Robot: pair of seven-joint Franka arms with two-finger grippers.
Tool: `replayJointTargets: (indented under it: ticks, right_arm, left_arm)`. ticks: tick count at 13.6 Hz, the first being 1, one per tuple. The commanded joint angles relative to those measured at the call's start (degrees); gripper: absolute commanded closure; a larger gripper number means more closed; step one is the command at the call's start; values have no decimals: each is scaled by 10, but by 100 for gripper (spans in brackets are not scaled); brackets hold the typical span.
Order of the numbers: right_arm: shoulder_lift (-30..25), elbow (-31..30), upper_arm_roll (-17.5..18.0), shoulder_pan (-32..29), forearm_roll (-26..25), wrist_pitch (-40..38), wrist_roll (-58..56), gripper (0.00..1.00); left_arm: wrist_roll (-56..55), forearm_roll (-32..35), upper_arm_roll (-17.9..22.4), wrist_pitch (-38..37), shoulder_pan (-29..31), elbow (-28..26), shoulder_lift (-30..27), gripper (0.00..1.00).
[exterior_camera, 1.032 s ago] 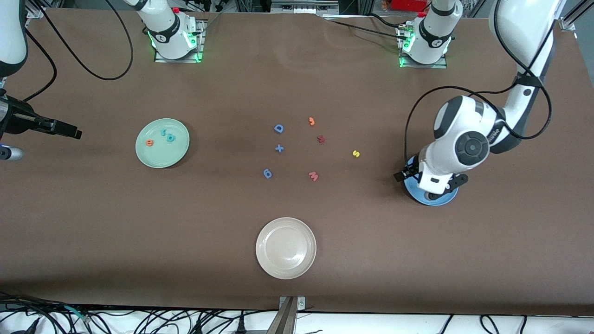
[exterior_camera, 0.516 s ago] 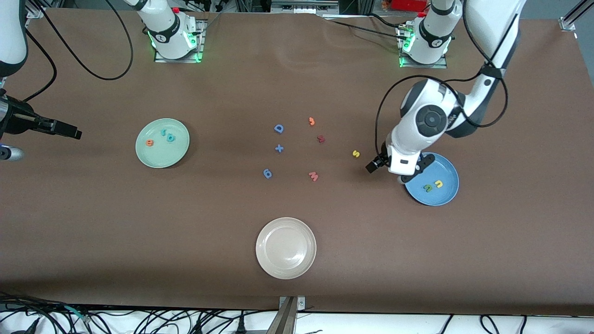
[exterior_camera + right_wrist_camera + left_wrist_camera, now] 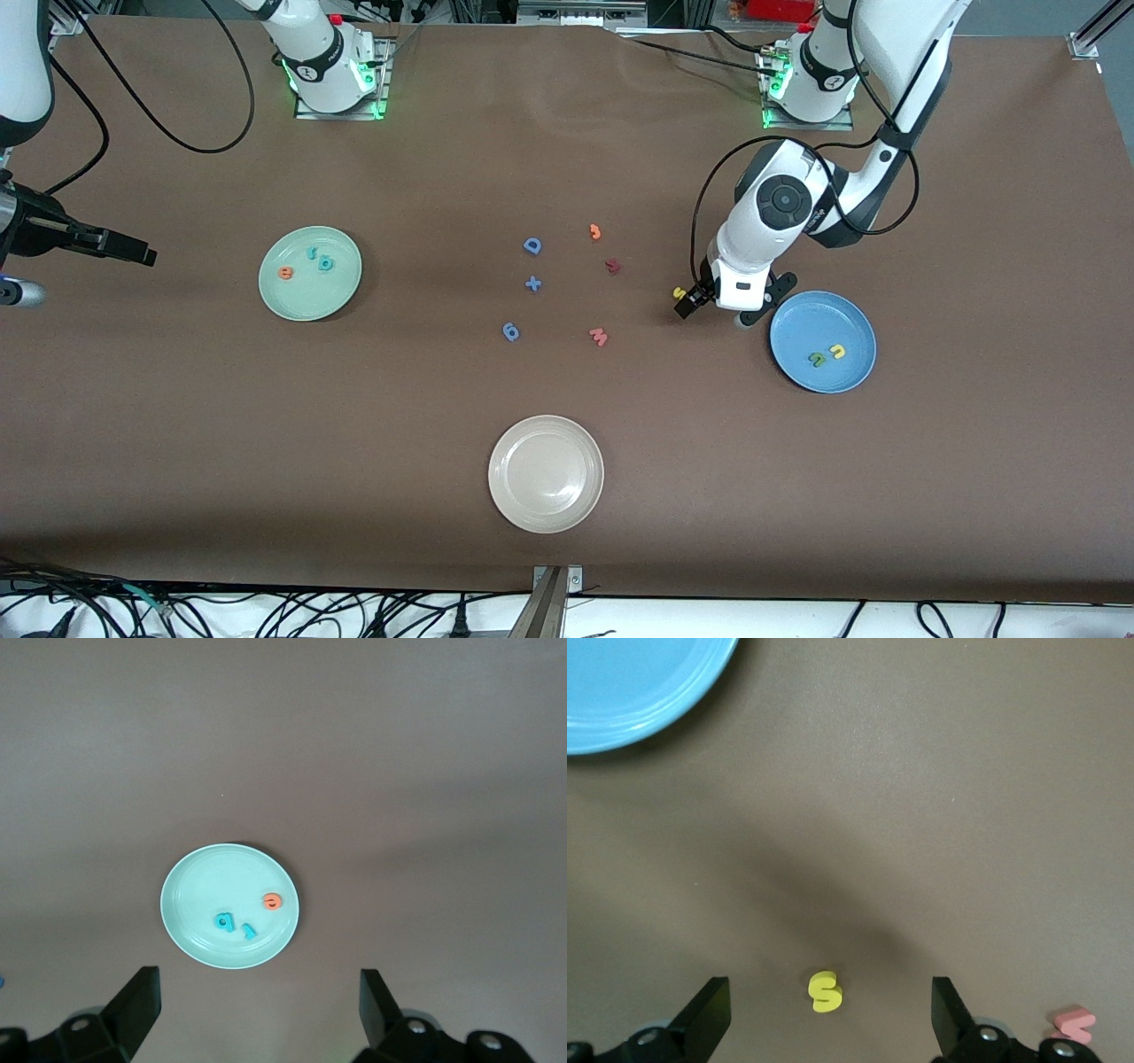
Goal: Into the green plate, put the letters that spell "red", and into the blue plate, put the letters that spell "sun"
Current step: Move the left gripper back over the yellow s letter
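The yellow "s" (image 3: 679, 292) (image 3: 825, 991) lies on the table between the loose letters and the blue plate (image 3: 815, 323) (image 3: 629, 691). My left gripper (image 3: 693, 306) (image 3: 830, 1005) hangs over the "s", open and empty, one finger on each side of it. A yellow "u" (image 3: 837, 352) and an olive "n" (image 3: 816, 358) rest in the blue plate. The green plate (image 3: 306, 297) (image 3: 208, 904) holds the orange "e" (image 3: 285, 273) (image 3: 273, 901) and two teal letters (image 3: 326, 263) (image 3: 223, 921). My right gripper (image 3: 133, 251) (image 3: 259, 992) waits open beside the green plate, at the right arm's end of the table.
Loose pieces lie mid-table: a blue "D" (image 3: 532, 245), a blue plus (image 3: 532, 283), a blue "6" (image 3: 510, 331), an orange piece (image 3: 595, 232), a dark red piece (image 3: 611, 265) and a pink "w" (image 3: 599, 337). A cream-white plate (image 3: 546, 474) sits nearest the front camera.
My left arm swung off the blue plate toward the yellow "s", uncovering the two letters in the plate. The right arm stayed still.
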Motion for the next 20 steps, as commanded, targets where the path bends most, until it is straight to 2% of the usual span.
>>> replayJointTargets:
  ticks: [1,8,17,19,20]
  right_arm:
    - [-4,-2,2,0,0,-1,-3,1]
    - [-5,-2,2,0,0,0,-4,1]
    - [-6,-2,2,0,0,-1,-3,1]
    - [-8,-2,3,1,0,2,-3,1]
    - [-8,-2,3,1,1,3,-3,1]
  left_arm:
    - [-54,44,7,33,-14,-12,6,0]
    - [-152,147,6,65,-28,-21,51,0]
    - [-153,151,6,65,-37,-18,67,2]
    - [-154,151,6,65,-39,-19,67,6]
    - [-154,150,6,65,-40,-19,67,17]
